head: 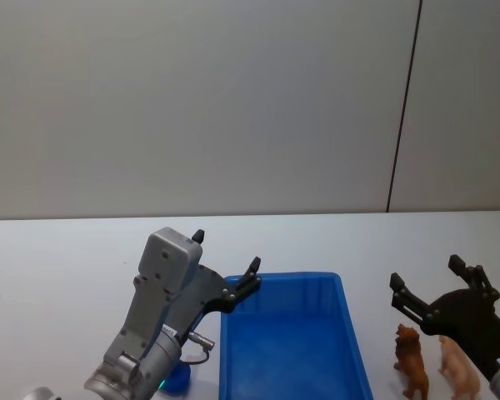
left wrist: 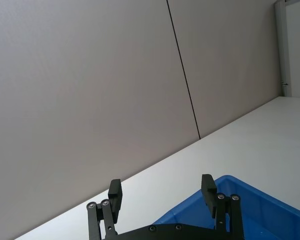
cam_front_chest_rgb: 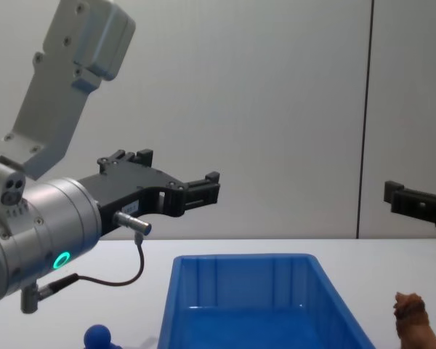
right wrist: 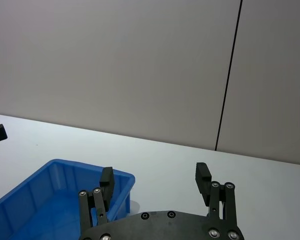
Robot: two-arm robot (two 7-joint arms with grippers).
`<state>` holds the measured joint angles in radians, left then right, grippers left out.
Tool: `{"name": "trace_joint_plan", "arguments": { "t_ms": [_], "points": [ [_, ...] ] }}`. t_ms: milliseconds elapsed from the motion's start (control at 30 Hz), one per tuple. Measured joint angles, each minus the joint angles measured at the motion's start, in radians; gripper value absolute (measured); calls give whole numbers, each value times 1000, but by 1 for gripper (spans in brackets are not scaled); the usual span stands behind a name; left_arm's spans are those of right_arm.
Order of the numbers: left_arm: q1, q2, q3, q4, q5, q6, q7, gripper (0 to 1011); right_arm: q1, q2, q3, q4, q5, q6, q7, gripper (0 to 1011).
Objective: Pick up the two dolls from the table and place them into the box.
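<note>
The shaggy brown doll point(head: 411, 358) and the pale pink doll point(head: 458, 368) stand side by side on the white table point(head: 58, 267), just right of the blue box point(head: 283, 279). My right gripper point(head: 426, 272) hovers open above and slightly behind the dolls, holding nothing; the right wrist view shows its gap point(right wrist: 154, 176) empty, with the box point(right wrist: 50, 192) to one side. My left gripper point(head: 227, 252) hangs open and empty over the box's far left corner, as its gap point(left wrist: 161, 187) shows in the left wrist view. The chest view catches the brown doll point(cam_front_chest_rgb: 414, 318) beside the box point(cam_front_chest_rgb: 240, 291).
A small blue round-topped object point(head: 177, 379) sits on the table left of the box, under the left arm; the chest view shows it too point(cam_front_chest_rgb: 97, 335). A plain grey wall point(head: 233, 100) stands behind the table. Bare tabletop lies beyond the box and to the far left.
</note>
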<state>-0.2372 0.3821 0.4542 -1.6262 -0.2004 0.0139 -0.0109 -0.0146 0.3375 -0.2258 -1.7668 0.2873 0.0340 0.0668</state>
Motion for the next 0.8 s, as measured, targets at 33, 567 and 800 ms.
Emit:
{"name": "trace_joint_plan", "arguments": {
  "t_ms": [33, 567, 800],
  "points": [
    [0, 0, 0, 0, 0, 0, 0, 1001, 0, 0, 0, 0, 0, 0, 0, 1001],
    [0, 0, 0, 0, 0, 0, 0, 1001, 0, 0, 0, 0, 0, 0, 0, 1001],
    [0, 0, 0, 0, 0, 0, 0, 1001, 0, 0, 0, 0, 0, 0, 0, 1001]
  ]
}}
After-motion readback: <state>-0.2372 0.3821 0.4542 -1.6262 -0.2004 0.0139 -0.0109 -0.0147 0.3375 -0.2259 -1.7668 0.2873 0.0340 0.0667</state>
